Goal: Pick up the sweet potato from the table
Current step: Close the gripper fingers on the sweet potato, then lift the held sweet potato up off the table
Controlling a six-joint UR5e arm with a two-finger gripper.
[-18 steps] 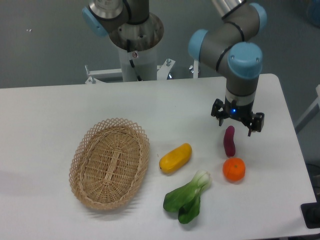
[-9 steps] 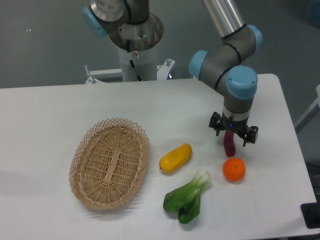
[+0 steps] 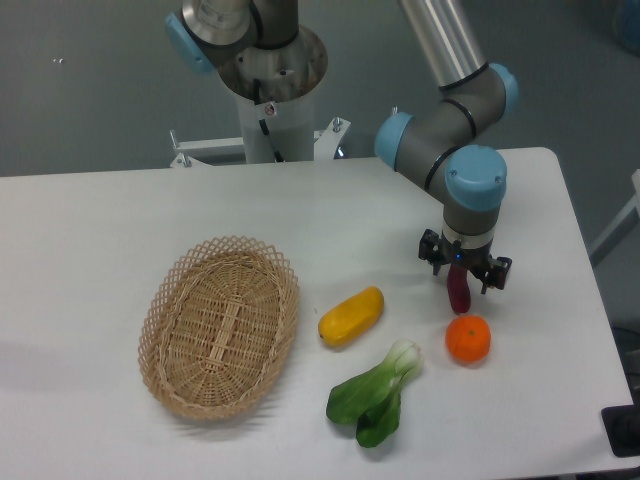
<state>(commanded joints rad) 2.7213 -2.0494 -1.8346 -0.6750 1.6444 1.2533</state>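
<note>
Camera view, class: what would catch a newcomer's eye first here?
The gripper has come down over the purple sweet potato at the right of the table, with the orange just in front. To the left lies a large wicker basket.

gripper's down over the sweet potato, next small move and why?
Probably close the gripper. It sits low over the sweet potato, whose upper end is hidden between the fingers while the lower end shows just above the orange. The potato looks to lie on the table, so grip before lifting. Finger contact can't be confirmed from this view.
</note>
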